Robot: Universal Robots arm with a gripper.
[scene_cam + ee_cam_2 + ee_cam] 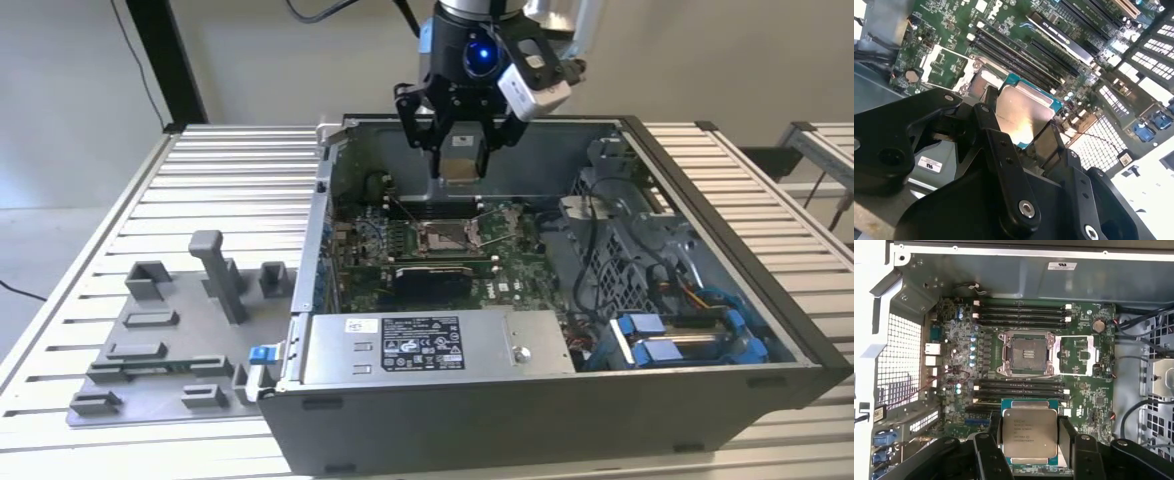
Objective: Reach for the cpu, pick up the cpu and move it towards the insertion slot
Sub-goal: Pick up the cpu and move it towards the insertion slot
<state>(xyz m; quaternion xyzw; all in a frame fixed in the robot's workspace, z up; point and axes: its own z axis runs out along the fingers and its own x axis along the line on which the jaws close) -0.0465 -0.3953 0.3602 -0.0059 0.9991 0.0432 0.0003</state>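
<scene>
i have the cpu [1030, 435] clamped edge-on between the fingers of the gripper [458, 160], metal face showing to both wrist views, and it hangs clear of the board inside the open case [747, 300]. the slot [1026, 353] lies open on the green board [1094, 395], its frame flipped aside, and in the exterior view it sits below the gripper and a touch nearer the camera, at [445, 236]. in the first wrist view the slot is well apart from the chip, across the black memory rails [1021, 387], and the chip's edges look roughly square to the socket's edges, so i judge no big twist is needed. the grey fixture [167, 340] sits on the table [240, 170], outside the case.
</scene>
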